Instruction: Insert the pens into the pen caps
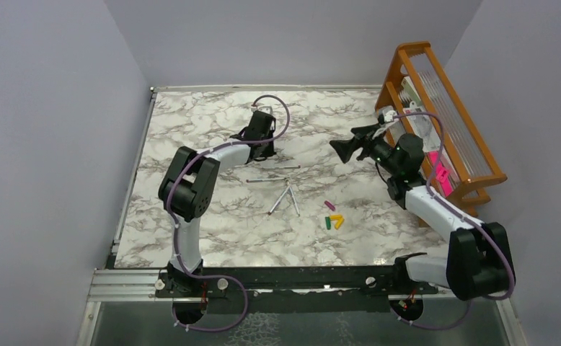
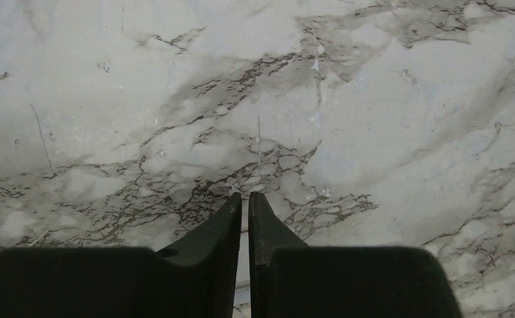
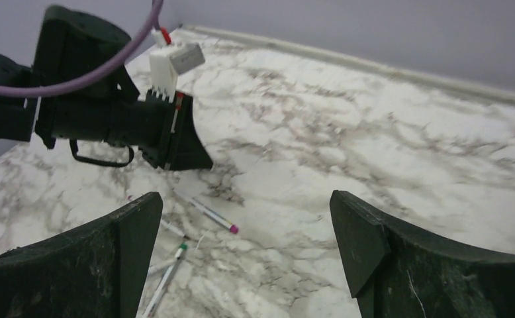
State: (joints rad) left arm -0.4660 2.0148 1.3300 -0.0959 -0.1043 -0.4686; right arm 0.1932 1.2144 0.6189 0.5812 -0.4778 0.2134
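Left gripper [image 2: 245, 196] closed on nothing; pens [image 1: 281, 189] lie just near of it. Right gripper [image 3: 245, 199] wide open, pen caps [image 1: 333, 218] nearer.

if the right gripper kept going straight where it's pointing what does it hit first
Most likely the left gripper. The open right gripper points nearly level; depth is hard to judge.
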